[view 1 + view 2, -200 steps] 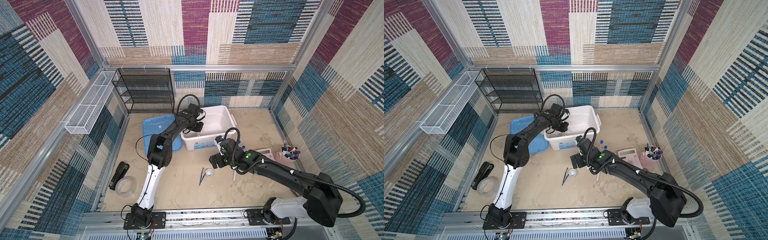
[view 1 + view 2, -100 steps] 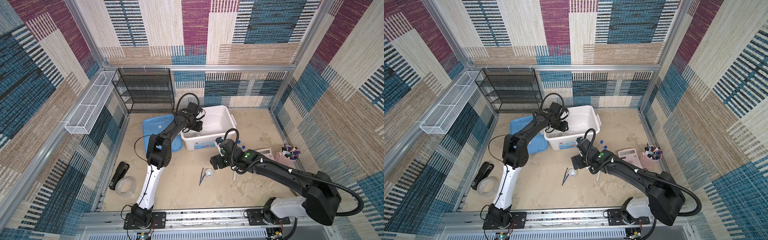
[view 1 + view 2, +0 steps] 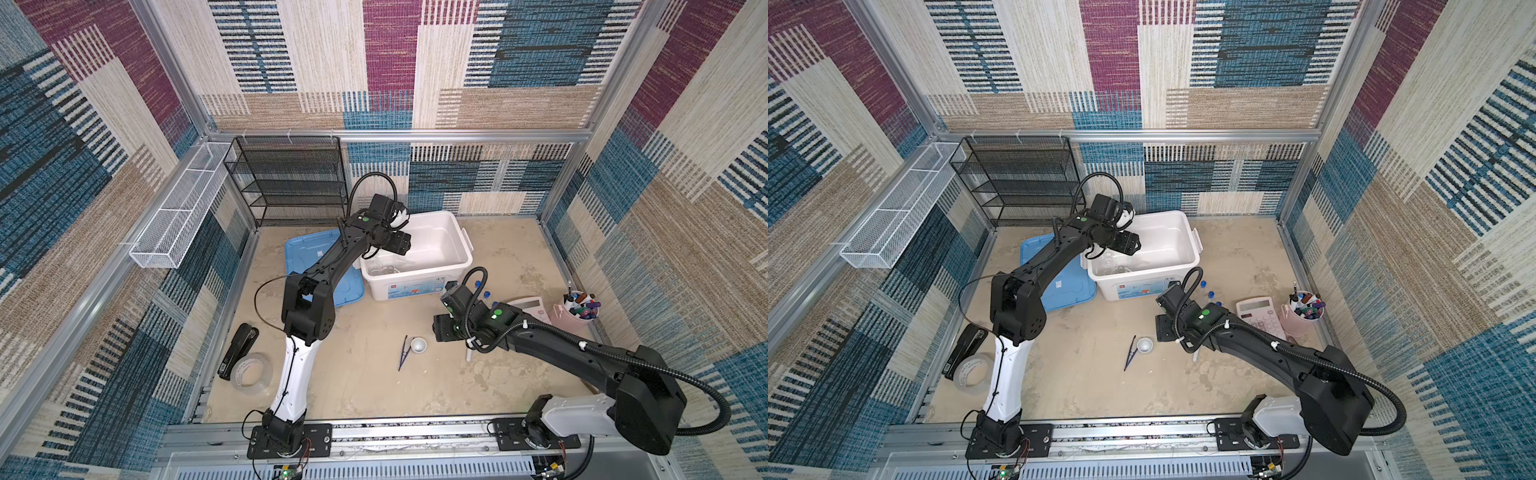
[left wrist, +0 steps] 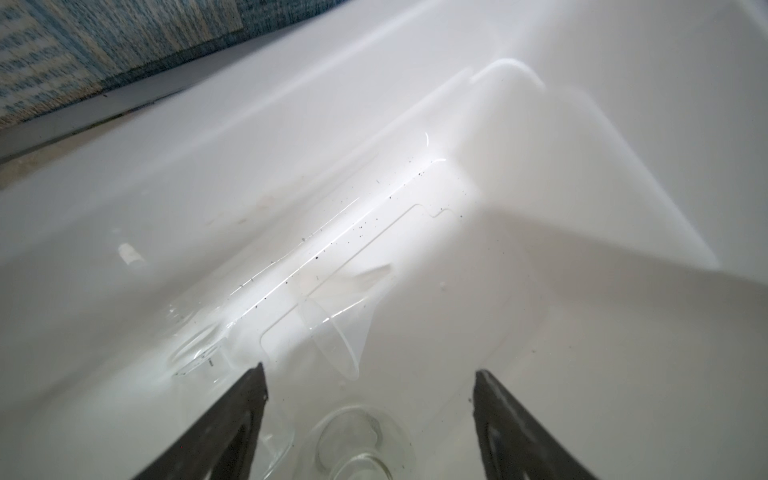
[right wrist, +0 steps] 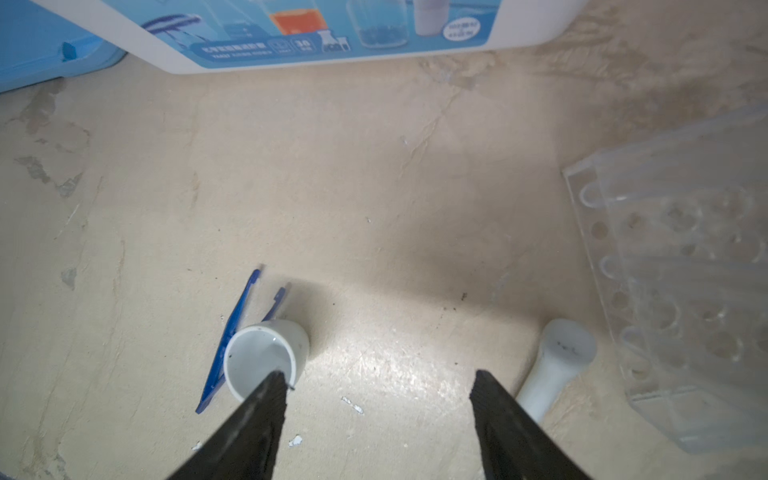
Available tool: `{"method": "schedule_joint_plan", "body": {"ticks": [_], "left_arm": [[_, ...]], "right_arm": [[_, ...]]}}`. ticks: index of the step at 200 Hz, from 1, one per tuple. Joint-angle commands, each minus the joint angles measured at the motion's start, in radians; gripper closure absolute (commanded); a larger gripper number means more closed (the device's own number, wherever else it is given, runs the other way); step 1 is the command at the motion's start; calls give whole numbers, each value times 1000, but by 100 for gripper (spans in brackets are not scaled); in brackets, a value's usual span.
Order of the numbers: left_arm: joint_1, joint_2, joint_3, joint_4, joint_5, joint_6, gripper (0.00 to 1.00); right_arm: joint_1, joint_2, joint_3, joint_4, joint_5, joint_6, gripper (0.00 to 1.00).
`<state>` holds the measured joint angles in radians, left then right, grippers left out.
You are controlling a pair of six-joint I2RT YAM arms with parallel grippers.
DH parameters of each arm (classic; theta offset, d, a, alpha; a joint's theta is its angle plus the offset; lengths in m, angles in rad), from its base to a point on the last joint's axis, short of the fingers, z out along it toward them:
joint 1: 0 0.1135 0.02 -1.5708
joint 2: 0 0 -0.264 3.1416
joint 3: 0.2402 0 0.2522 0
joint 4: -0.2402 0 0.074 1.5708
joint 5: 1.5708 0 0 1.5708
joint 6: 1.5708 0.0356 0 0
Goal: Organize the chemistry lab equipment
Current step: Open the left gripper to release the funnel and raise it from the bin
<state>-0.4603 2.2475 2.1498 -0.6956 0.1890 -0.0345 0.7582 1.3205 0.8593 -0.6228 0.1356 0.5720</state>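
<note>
Left gripper (image 4: 369,370): jaws spread wide, nothing between them. It hangs inside the white plastic storage bin (image 3: 415,286), over the bin's left half. There are 3 clear pieces on the bin floor under it: 1 clear funnel (image 4: 332,336) on its side, plus 2 clear glass vessels (image 4: 357,432). Too blurred to tell flask from beaker.

Right gripper (image 5: 376,374): jaws also spread and empty, low over the bare sand-coloured tabletop (image 3: 374,386).
- 1 small white mortar (image 5: 266,353) stands upright at one fingertip; can't tell if they touch.
- 1 pair of dark blue plastic tweezers (image 5: 232,332) lies flat just beside the mortar.
- 1 white pestle (image 5: 557,365) lies near the other fingertip, clear of it.
- Mortar and tweezers sit mid-tabletop, toward the front edge.

1 clear plastic test-tube rack (image 5: 685,270) sits just past the pestle, toward the right edge. Of the blue-capped test tubes (image 3: 478,284) standing in it, 3 caps show in both top views. The arm covers the rest.

The bin stands near the back edge, around the middle.
- Against the bin's left side: 1 flat blue plastic lid (image 3: 307,266).
- Right edge: 1 pink calculator (image 3: 534,309) and 1 pink cup of markers (image 3: 577,313).
- Front-left corner: 1 black stapler (image 3: 239,351) and 1 clear tape roll (image 3: 251,372).
- Back-left corner: 1 black mesh shelf (image 3: 291,183).
- Left wall: 1 white wire basket (image 3: 178,216).
</note>
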Motion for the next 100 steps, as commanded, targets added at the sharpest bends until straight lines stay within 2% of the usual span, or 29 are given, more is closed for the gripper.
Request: {"method": "schedule_joint_plan", "body": {"ticks": [1, 20, 100], "left_arm": [[2, -55, -26, 67, -26, -10, 11], [2, -123, -95, 128, -50, -13, 1], [0, -346, -327, 293, -82, -19, 0]], "right_arm": [[8, -16, -18, -37, 31, 102, 29], [15, -60, -54, -18, 29, 155, 31], [20, -91, -152, -12, 44, 265, 35]]}}
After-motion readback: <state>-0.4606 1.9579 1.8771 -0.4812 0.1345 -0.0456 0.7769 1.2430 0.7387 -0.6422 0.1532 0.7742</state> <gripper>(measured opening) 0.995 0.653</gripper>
